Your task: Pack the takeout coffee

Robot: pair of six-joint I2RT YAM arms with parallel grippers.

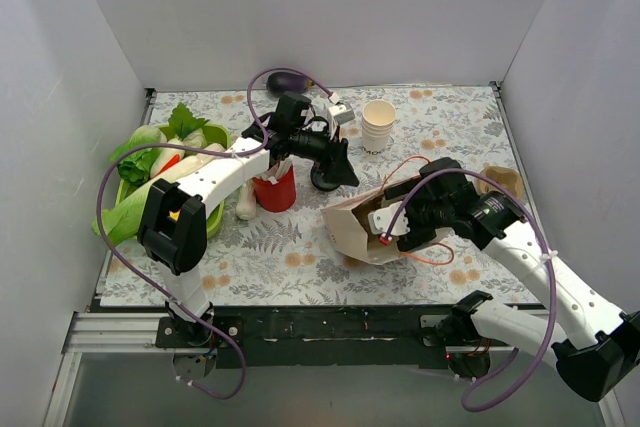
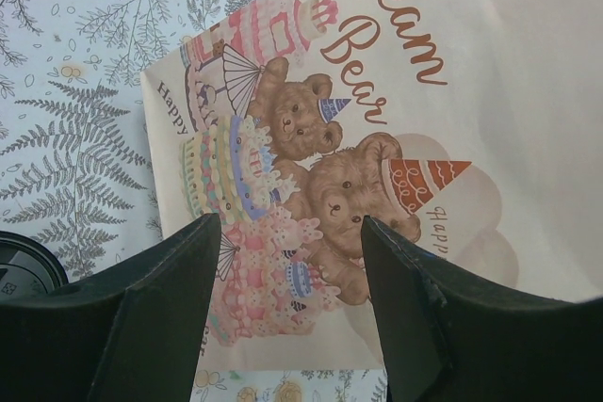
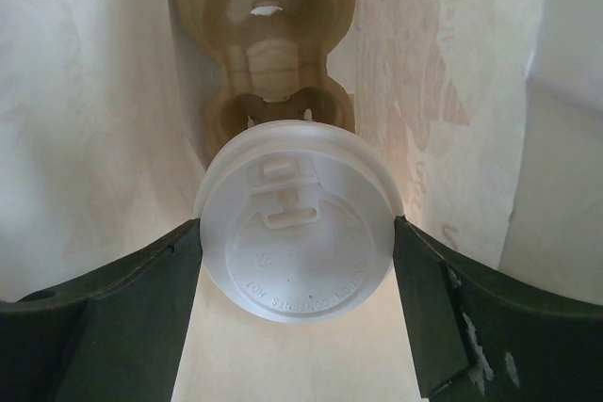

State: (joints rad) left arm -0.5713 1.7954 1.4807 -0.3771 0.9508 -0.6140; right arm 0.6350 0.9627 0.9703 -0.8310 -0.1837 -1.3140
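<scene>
Paper on every side: the right fingers [image 3: 104, 327] pinch the takeout coffee [image 3: 297, 233] between them inside the paper bag [image 3: 85, 91], a pulp tray [image 3: 268, 44] just past their tips. The left fingers [image 2: 151, 327] hang spread and empty above the bag's printed face. It looks light, thin-walled, crushable; I'd hold the wall under the lid [image 3: 283, 270], gently, never the lid.
</scene>
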